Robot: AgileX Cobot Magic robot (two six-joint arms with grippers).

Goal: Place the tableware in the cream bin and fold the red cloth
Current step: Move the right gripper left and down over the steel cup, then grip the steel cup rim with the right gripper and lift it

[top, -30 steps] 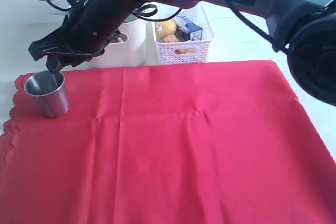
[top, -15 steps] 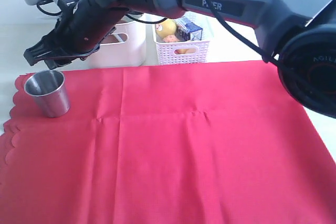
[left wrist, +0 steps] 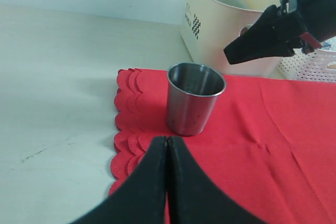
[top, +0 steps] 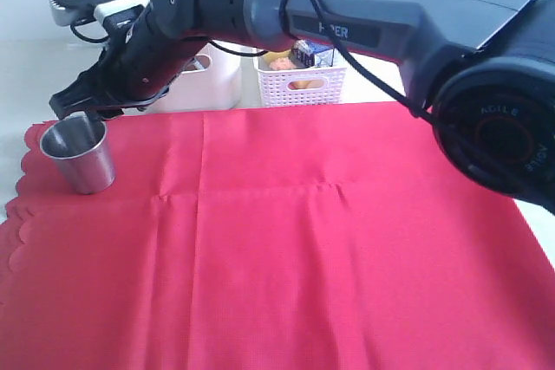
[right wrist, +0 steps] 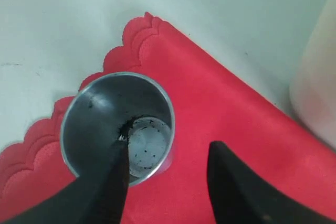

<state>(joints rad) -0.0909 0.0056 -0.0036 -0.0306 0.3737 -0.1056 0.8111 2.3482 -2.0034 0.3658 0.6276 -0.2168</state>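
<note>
Exterior view, listed left to right.

- Table (top: 26,67): pale top, showing along the left edge and at the back.
- Steel cup (top: 78,158): upright and mouth up on the far-left corner of the cloth, just inside the scalloped edge.
- Right gripper (top: 82,114): reaches across from the right and is poised at the cup's mouth. In the right wrist view its two fingers stand apart. Both are still above the level of the rim, neither inside the cup yet.
- Red cloth (top: 303,240): spread flat over most of the table, with faint fold creases.
- Cream bin (top: 217,75): stands behind the cloth's far edge, partly hidden by the arm. The left wrist view shows a pale rounded item inside it.
- White lattice basket (top: 303,84): just right of the bin, holding a carton (top: 312,51) and other items too hidden to tell.
- Left gripper (left wrist: 167,142): seen only in the left wrist view. Its fingers are pressed together on nothing, pointing toward the cup from the near side.
</note>
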